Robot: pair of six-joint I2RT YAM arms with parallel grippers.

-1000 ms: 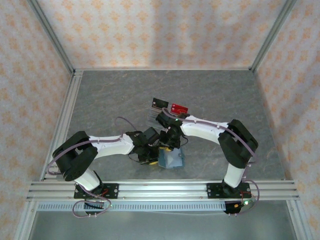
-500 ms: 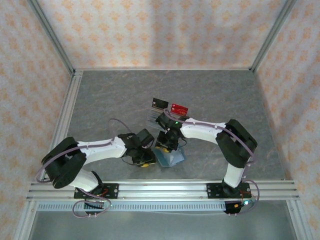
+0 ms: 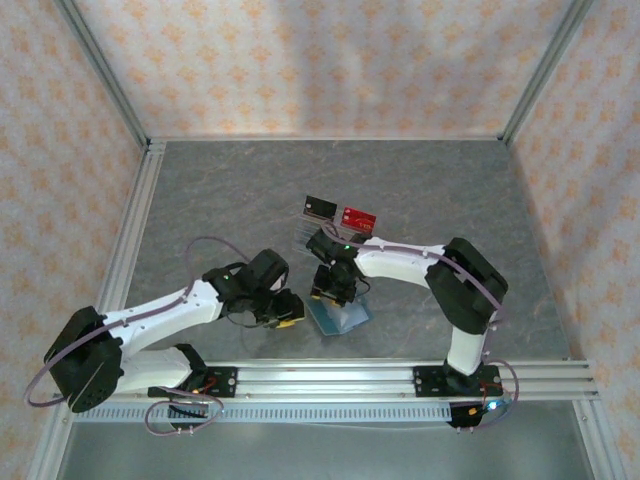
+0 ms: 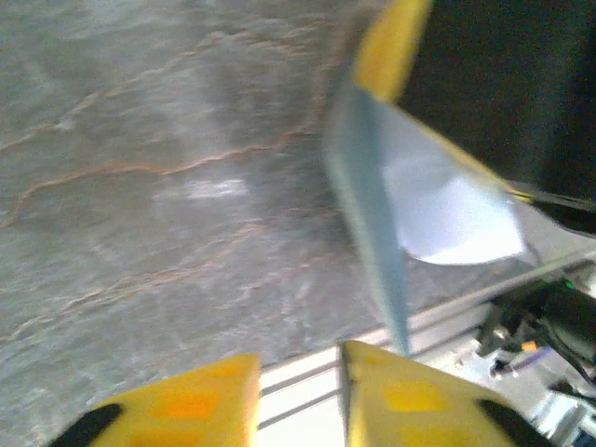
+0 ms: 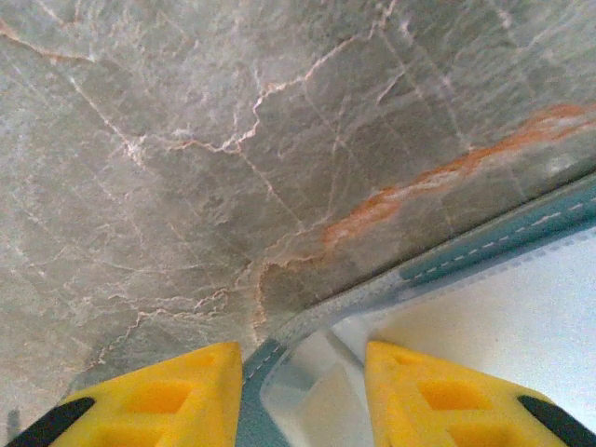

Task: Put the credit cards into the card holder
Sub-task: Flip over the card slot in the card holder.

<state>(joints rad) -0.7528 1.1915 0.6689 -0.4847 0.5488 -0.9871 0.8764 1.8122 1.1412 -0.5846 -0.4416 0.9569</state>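
Observation:
The teal card holder [image 3: 346,318] lies open on the table near the front rail, its pale inside [image 4: 447,209] facing up. My right gripper [image 3: 335,292] hangs over its far-left corner. In the right wrist view that gripper [image 5: 303,356] is open, and the holder's stitched teal edge [image 5: 503,233] runs between its yellow fingers. My left gripper [image 3: 288,308] is left of the holder and apart from it. It is open [image 4: 298,361] with nothing between its fingers. The black credit card [image 3: 320,207] and the red credit card [image 3: 358,216] lie side by side farther back.
A clear plastic rack [image 3: 306,234] stands just behind the right wrist, in front of the cards. The aluminium front rail [image 3: 330,378] runs close to the holder's near side. Open stone tabletop [image 3: 220,190] stretches to the back and to both sides.
My left arm has drawn back to the left, away from the card holder, and its jaws have parted. The right gripper stays at the holder with its jaws wider.

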